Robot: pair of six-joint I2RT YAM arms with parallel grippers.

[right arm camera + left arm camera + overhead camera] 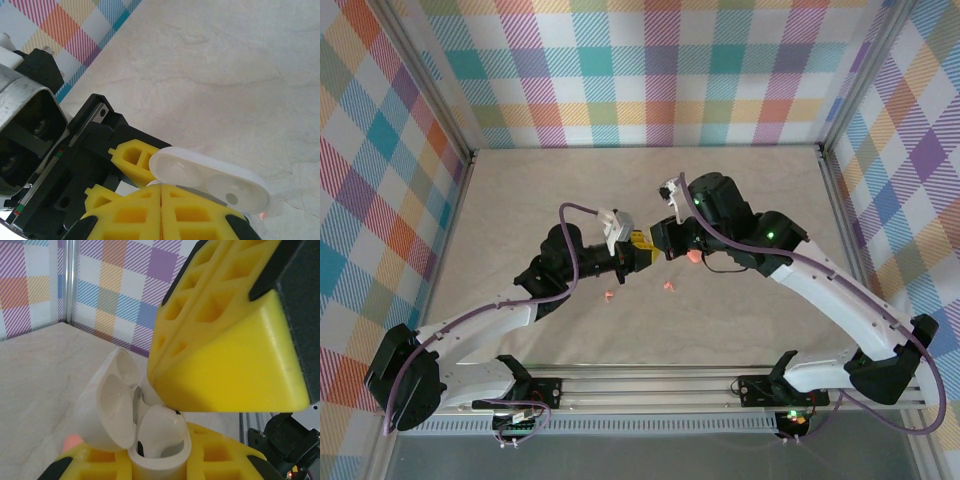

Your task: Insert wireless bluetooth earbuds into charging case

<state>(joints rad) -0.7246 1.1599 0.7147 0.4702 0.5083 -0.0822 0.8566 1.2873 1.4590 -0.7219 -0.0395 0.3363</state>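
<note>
**Above the middle of the desk: case open, pink buds not in yet**

Above the middle of the desk (pixel 520 200), the two arms meet nose to nose. The left pincer (pixel 632 252) is clenched on a white case (pixel 160 442). The case sits between its yellow fingers (pixel 215 452) with the lid (pixel 112 400) flipped open. So the opening part looks done.

The right pincer (pixel 161 215) is squeezed tight, with its two yellow fingers pressed flat together. Its tip is right at the mouth of the case, just under the lid. I cannot tell if a tiny bud is pinched in there.

Something white and round sits in the mouth of the case. It may be a white bud, or it may just be the inside of the case. I cannot say which.

Down on the desk lies one pink earbud (pixel 608 295), a bit nearer the front edge than the pincers. A second pink earbud (pixel 669 286) lies near it, not touching it. Both are out of any case. A small pink bit (pixel 693 257) shows just beside the right pincer, and it is too small to tell what it is.

My guess is that the job is not far along. The case is held and open, and a white bud may be going in. The pink buds on the desk must each be picked up and tucked into a case.
</note>
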